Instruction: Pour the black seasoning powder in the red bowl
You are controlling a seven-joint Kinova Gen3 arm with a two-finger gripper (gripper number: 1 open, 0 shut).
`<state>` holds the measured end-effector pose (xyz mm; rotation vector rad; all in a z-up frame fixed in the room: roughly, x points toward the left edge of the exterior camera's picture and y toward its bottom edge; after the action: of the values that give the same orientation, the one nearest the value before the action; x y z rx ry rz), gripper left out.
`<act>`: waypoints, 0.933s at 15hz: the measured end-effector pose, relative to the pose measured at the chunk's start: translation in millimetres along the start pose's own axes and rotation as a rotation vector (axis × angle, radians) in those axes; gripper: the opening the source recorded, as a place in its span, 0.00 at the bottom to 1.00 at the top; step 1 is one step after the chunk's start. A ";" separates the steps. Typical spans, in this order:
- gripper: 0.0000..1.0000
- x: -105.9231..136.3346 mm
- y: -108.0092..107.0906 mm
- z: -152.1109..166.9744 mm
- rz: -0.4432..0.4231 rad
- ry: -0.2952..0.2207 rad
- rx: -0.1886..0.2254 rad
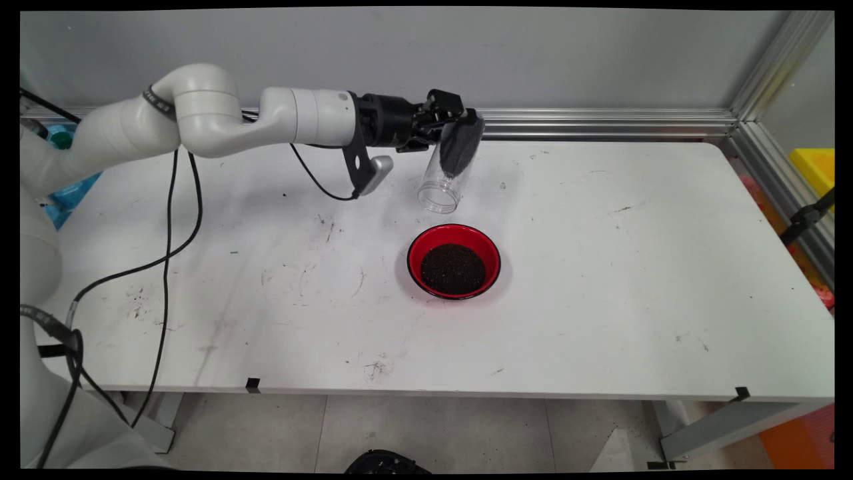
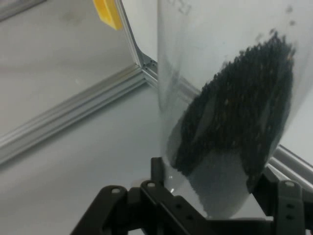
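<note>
Now the claw [image 1: 456,137] grips a clear jar [image 1: 445,179].
Tipped mouth-down, it hangs over the surface [image 1: 600,267], just behind a red bowl [image 1: 454,261] of dark grains [image 1: 454,269].

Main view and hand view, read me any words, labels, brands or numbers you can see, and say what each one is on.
No text can be read in either view.
Clear jar in the gripper: faint marks near its top edge in the hand view, too blurred to read.
Red bowl: no lettering shows.
White table: scuffs only.
</note>
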<state>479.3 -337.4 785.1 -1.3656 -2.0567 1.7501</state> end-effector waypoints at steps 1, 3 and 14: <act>0.00 1.3 0.3 0.6 0.011 -0.001 0.005; 0.00 5.5 1.2 3.4 0.045 -0.006 0.021; 0.00 26.1 4.0 34.2 0.166 -0.064 0.080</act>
<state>445.7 -345.0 759.0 -1.5141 -1.9308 1.9428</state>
